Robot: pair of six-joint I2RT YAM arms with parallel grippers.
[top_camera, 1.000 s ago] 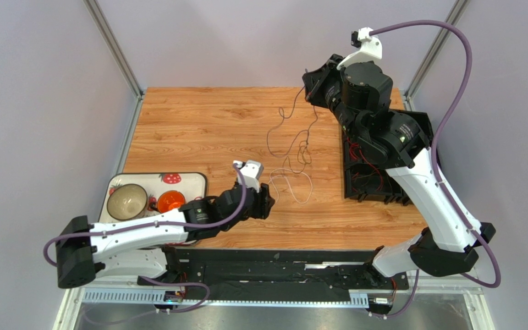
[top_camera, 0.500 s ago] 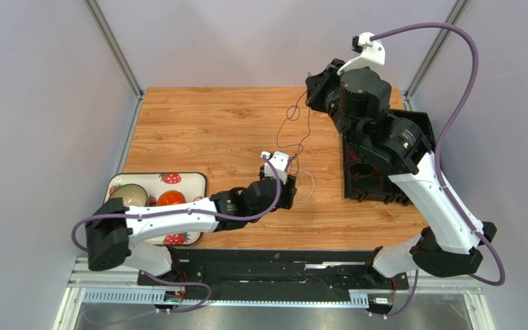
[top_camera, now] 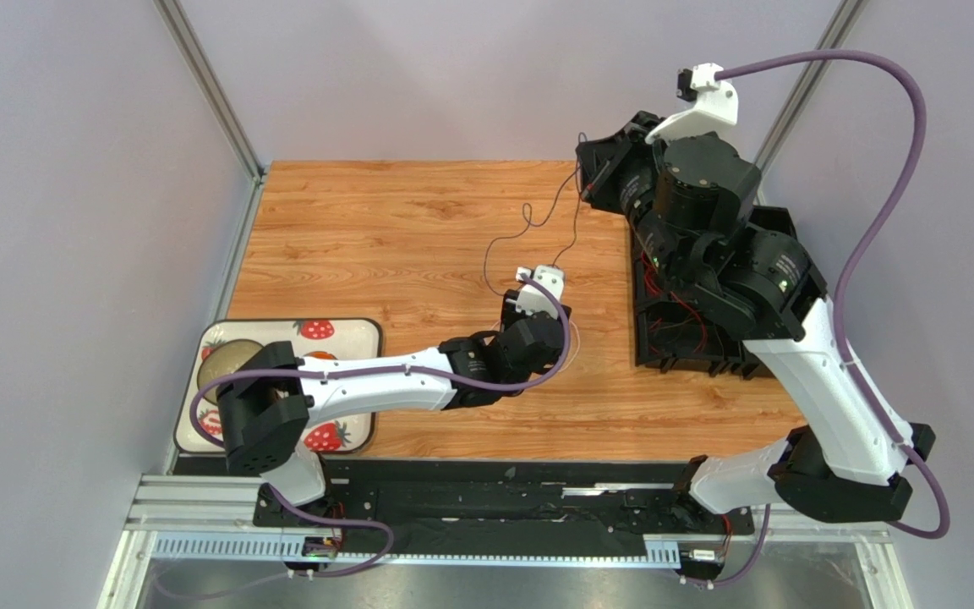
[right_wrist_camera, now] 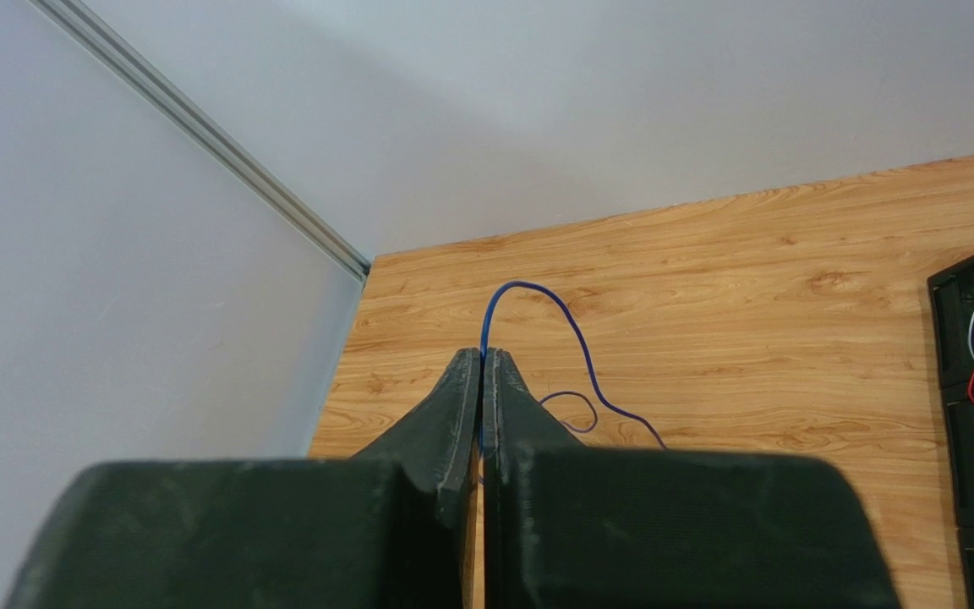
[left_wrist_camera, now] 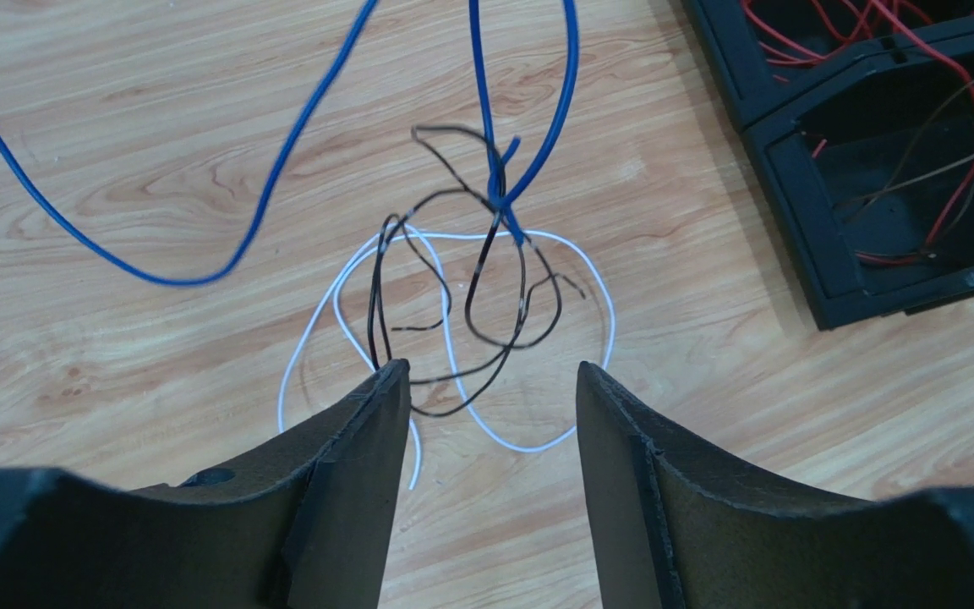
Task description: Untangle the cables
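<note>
A tangle of cables lies on the wooden table in the left wrist view. A black cable (left_wrist_camera: 505, 317) loops through a white cable (left_wrist_camera: 327, 298), and a blue cable (left_wrist_camera: 264, 203) rises out of the knot. My left gripper (left_wrist_camera: 486, 381) hangs open just above the near side of the tangle, with nothing between its fingers. My right gripper (right_wrist_camera: 481, 362) is raised at the back of the table and shut on the blue cable (right_wrist_camera: 575, 336), which hangs from it in a curve down to the tangle. From above, the blue cable (top_camera: 505, 237) runs from the right gripper (top_camera: 587, 165) down to the left gripper (top_camera: 540, 336).
A black compartment box (top_camera: 695, 343) with red wires (left_wrist_camera: 911, 76) stands right of the tangle. A strawberry-patterned tray (top_camera: 327, 333) with a bowl (top_camera: 219, 358) sits at the near left, partly under my left arm.
My left arm has swung right and forward until it is over the tangle, its jaws slightly wider. My right arm has barely moved, still holding the blue cable.
</note>
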